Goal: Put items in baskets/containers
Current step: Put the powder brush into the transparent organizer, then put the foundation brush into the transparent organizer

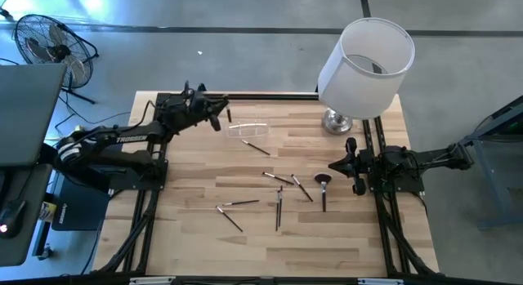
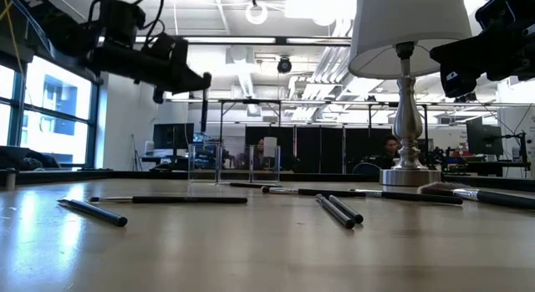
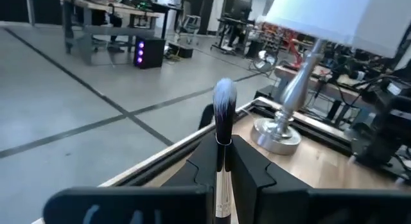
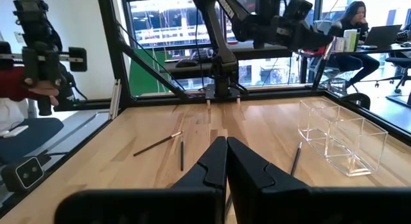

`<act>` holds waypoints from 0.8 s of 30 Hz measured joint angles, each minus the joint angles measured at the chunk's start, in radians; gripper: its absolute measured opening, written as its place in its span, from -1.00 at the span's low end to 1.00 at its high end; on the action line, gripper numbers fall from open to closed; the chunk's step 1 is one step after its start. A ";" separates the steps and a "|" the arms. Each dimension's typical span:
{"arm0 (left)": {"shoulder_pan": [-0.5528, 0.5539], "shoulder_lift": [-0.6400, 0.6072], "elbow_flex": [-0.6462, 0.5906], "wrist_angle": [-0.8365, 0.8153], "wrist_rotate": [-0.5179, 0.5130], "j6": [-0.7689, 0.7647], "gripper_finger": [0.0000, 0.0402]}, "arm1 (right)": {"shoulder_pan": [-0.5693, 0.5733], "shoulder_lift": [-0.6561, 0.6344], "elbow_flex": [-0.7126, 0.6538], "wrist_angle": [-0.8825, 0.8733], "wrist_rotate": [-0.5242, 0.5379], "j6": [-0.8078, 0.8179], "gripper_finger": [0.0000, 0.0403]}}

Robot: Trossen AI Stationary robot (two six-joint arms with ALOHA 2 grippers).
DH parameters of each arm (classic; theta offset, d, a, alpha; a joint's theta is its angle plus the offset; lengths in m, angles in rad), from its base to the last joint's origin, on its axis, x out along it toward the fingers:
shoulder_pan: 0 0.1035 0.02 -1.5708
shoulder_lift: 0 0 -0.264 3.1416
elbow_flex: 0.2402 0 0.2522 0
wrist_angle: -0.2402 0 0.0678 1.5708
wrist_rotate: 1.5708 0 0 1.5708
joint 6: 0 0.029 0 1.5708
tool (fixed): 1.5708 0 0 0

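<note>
Pinched upright between left gripper [image 3: 221,169] fingers, makeup brush [image 3: 224,118] above clear holder [image 1: 248,129] near table's far edge, ready for dropping in; right gripper [image 4: 225,161] pressed together, empty, idle by right edge.

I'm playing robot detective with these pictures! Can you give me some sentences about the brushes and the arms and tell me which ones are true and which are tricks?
1. The left gripper is shut on a brush with its bristles sticking out past the fingers. True.
2. The right gripper is carrying a brush too. False: its fingers are shut together with nothing between them.
3. Several brushes lie on the wooden table, among them a flat fan-shaped brush. True.
4. The clear holder is packed full of brushes. False: it looks empty.
5. The white lamp has fallen over. False: it stands upright on its silver base at the table's far right corner.
</note>
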 joint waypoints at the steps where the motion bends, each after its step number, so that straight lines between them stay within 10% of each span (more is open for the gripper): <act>1: 0.006 0.009 -0.004 -0.004 0.009 0.001 -0.93 | 0.000 0.000 0.000 0.000 0.000 0.000 -0.98; 24: 0.016 0.158 -0.009 -0.004 -0.019 0.009 -0.69 | 0.000 0.000 0.000 0.000 0.000 0.000 -0.98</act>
